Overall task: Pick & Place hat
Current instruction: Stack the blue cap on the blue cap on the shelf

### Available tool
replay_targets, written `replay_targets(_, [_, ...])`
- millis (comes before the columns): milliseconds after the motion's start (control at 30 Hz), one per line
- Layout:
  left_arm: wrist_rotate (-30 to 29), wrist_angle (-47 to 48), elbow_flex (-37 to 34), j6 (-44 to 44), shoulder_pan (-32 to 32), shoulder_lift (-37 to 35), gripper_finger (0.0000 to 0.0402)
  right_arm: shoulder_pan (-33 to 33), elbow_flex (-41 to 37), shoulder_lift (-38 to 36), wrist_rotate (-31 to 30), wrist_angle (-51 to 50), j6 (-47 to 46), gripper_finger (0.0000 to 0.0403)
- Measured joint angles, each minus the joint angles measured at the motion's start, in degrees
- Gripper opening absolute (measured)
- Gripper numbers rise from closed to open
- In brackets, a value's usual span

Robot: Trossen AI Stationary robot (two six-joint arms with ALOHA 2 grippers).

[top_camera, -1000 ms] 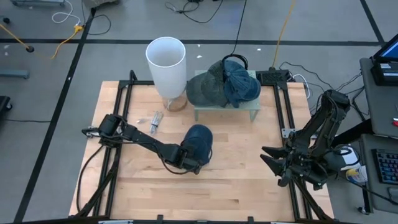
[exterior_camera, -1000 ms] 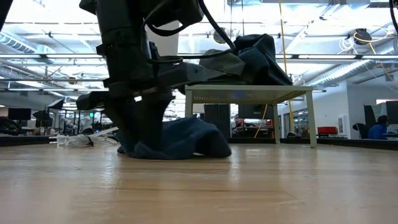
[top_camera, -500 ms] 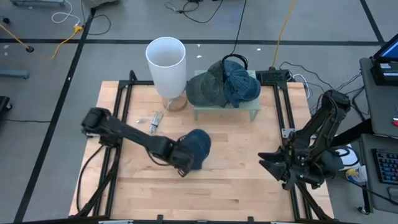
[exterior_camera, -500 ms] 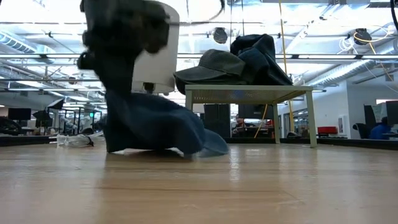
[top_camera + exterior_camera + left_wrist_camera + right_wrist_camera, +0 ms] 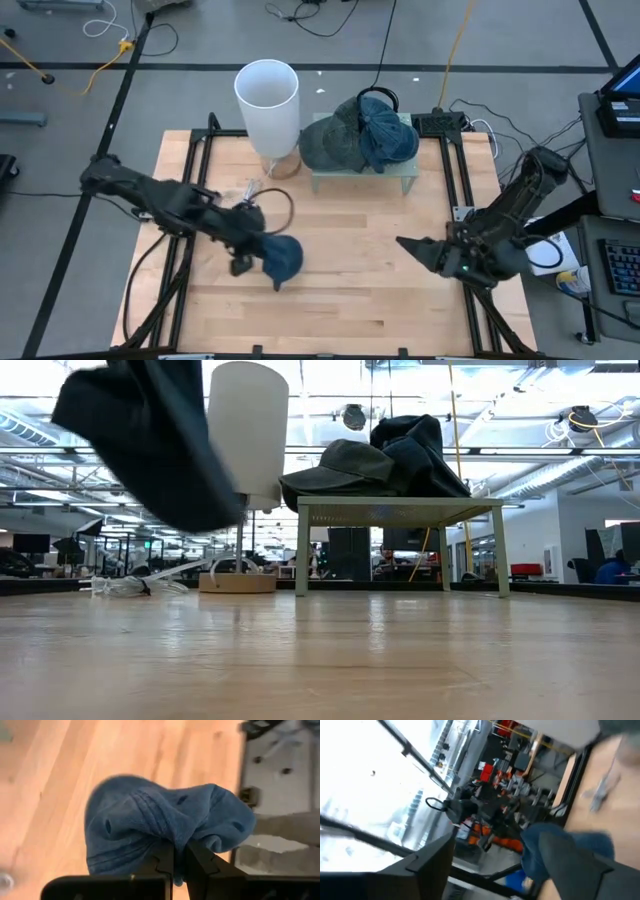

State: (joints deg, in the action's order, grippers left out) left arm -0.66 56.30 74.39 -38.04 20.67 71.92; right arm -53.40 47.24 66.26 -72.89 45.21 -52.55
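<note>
Bench (image 5: 350,290): pale wood top, filling the middle of the high view.

Left gripper (image 5: 245,258), left of centre in the high view: fingers (image 5: 200,862) clenched on a fold of the blue hat (image 5: 281,258), pinching the cloth so the crown hangs bunched ahead of them. In the low view the hat (image 5: 150,440) sits at the upper left, clear of the bench surface, so it is lifted, not dragged; judged to be mid-carry, destination not evident.

Plastic wrapper (image 5: 248,192), just above the left arm in the high view, lying flat on the bench, apart from the hat.

White cylinder (image 5: 268,105), upper centre-left, upright on a round wooden base; open mouth faces up, a lamp's shade, not a receptacle.

Small green stand (image 5: 365,178), upper centre, carrying a pile of caps (image 5: 360,135), green and blue, stacked as stock.

Right gripper (image 5: 415,250), right of centre at the bench edge, moving; fingers spread and released, pointing toward the hat, holding nothing.
</note>
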Motion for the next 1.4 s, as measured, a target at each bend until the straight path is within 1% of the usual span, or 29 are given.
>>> replay_targets(100, [0.6,-0.5,0.0,4.9,0.9,-5.1,0.0018,3.2,0.0,0.0,5.1,-4.9,-11.1,0.0316])
replay_targets(200, [0.6,-1.2,0.1,9.4,1.8,-9.5,0.0018,6.8,0.0,0.0,10.7,-10.3,-22.0,0.0331])
replay_targets(233, [0.6,-1.9,0.1,11.4,2.0,-10.8,0.0018,8.2,0.0,0.0,13.1,-12.2,-24.8,0.0333])
replay_targets(333, [0.3,-5.0,0.1,18.7,2.7,-14.3,0.0018,11.7,0.0,0.6,17.1,-15.5,-29.8,0.0333])
replay_targets(433, [-1.3,-9.2,0.1,27.1,3.6,-17.0,0.0018,15.0,0.0,1.1,20.4,-15.8,-30.3,0.0333])
replay_targets(600, [-5.2,-18.4,0.1,40.0,4.5,-19.4,0.0018,21.1,0.0,1.2,28.2,-15.0,-30.8,0.0335])
replay_targets(733, [-6.3,-26.9,0.1,48.7,4.1,-19.4,0.0018,27.0,0.0,1.2,34.6,-9.9,-28.0,0.0336])
replay_targets(800, [-6.5,-30.5,0.2,51.6,3.5,-18.8,0.0018,29.8,0.0,1.2,37.8,-6.7,-26.3,0.0336])
replay_targets(867, [-6.4,-33.3,0.2,53.6,2.6,-18.1,0.0018,32.2,0.0,1.2,40.5,-4.7,-25.9,0.0336])
replay_targets(967, [-5.5,-37.4,0.2,55.3,1.0,-16.6,0.0018,35.2,1.5,1.2,44.6,-5.3,-25.8,0.0336])
replay_targets(1100, [-4.3,-38.4,2.2,56.0,-1.0,-13.8,0.0018,37.8,6.6,2.5,51.0,-5.5,-24.9,0.0336])
replay_targets(1200, [-4.2,-38.4,5.6,57.1,-2.1,-10.7,0.0018,39.0,11.2,3.8,56.4,-12.1,-25.8,0.0336])
replay_targets(1300, [-4.2,-38.1,10.6,59.0,-2.4,-7.3,0.0018,39.9,15.7,5.5,58.5,-19.2,-27.5,0.0336])
replay_targets(1400, [-4.1,-36.7,15.9,60.7,-2.4,-3.9,0.0018,40.3,17.8,6.1,61.2,-19.8,-27.1,0.0336])
